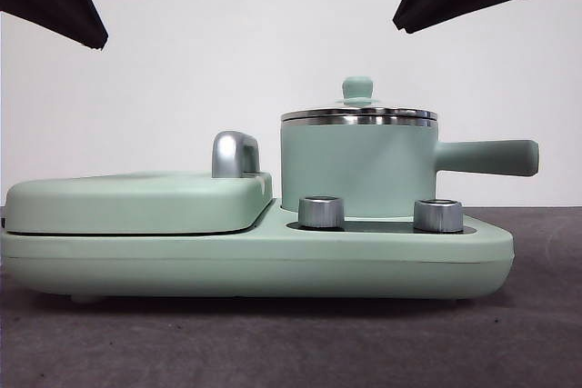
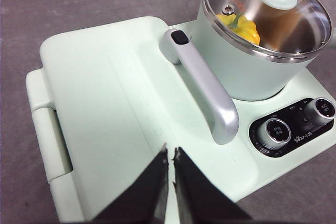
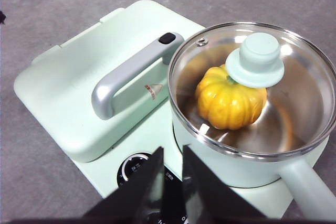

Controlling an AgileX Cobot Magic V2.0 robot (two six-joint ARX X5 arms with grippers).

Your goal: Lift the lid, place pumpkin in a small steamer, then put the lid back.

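The front view shows one flat hinged cover (image 1: 136,202) with one silver handle (image 1: 234,154) at the left of the frame, one base unit (image 1: 273,261) beneath it on the grey worktop (image 1: 291,343), two silver knobs (image 1: 321,212) at centre right, and one small steamer (image 1: 359,170) standing on the base right of centre, its long handle pointing to the right edge. One lid (image 1: 358,114) sits closed on the steamer's steel rim. One pumpkin (image 3: 231,100) lies inside the steamer, seen through the glass under the lid's knob. Two arms show only as dark tips in the upper corners. The left end effector (image 2: 170,156) hangs above the flat cover, well apart from the steamer, its jaws nearly together and gripping nothing. The right end effector (image 3: 172,156) hovers over the knob panel just beside the steamer, its jaws slightly parted and empty.
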